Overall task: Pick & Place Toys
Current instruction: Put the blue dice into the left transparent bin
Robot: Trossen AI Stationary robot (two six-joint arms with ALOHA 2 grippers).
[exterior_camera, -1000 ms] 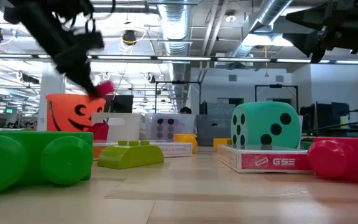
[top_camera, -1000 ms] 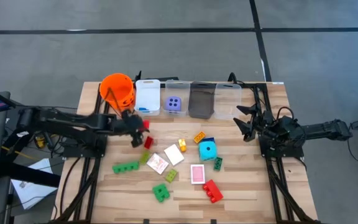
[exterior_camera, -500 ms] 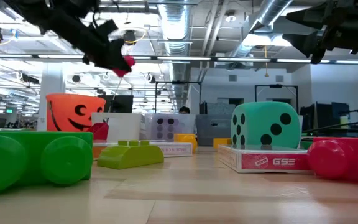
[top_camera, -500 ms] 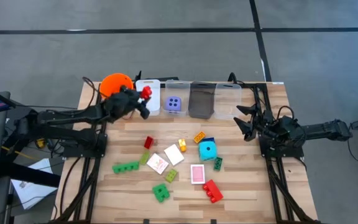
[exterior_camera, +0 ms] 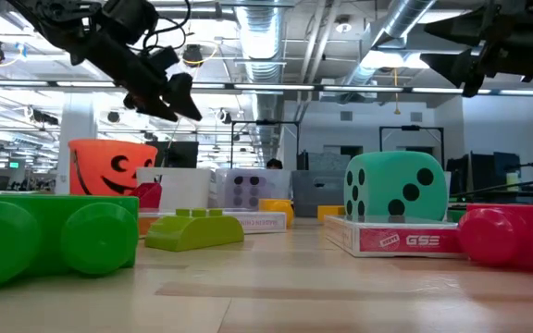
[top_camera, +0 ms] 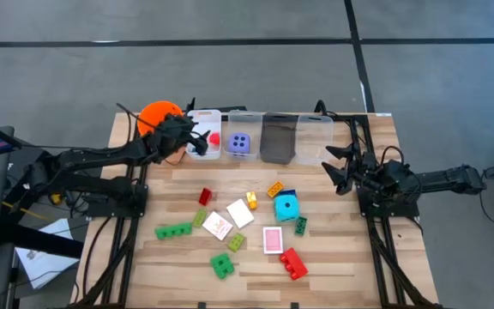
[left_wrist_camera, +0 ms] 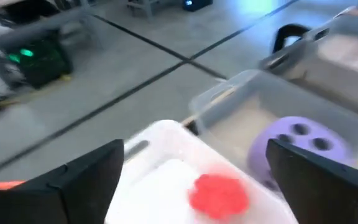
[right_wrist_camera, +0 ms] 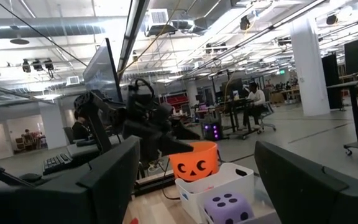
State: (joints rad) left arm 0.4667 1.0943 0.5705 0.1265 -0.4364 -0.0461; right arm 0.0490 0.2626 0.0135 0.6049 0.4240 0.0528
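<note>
My left gripper [top_camera: 197, 140] hangs open over the white bin [top_camera: 204, 129] at the table's far edge. A small red brick [left_wrist_camera: 219, 193] is inside that bin, below and between the fingers, touching neither. A purple die [top_camera: 241, 143] sits in the clear bin beside it. Other toys lie on the tabletop: a cyan die [top_camera: 286, 207], pink-backed cards [top_camera: 272, 239], and red [top_camera: 293, 263], green [top_camera: 174, 230] and yellow [top_camera: 275, 190] bricks. My right gripper [top_camera: 336, 167] waits open at the right, holding nothing.
An orange pumpkin-face bucket [top_camera: 157, 116] stands just left of the white bin, partly under my left arm. A dark grey bin and another clear bin [top_camera: 277, 137] line the far edge. Bare wood lies along the near edge and near the left edge.
My left gripper carried the red brick up from the table's left middle toward the far edge, to above the white bin, tipping more level as it went. There it opened, and the brick dropped into the bin.
</note>
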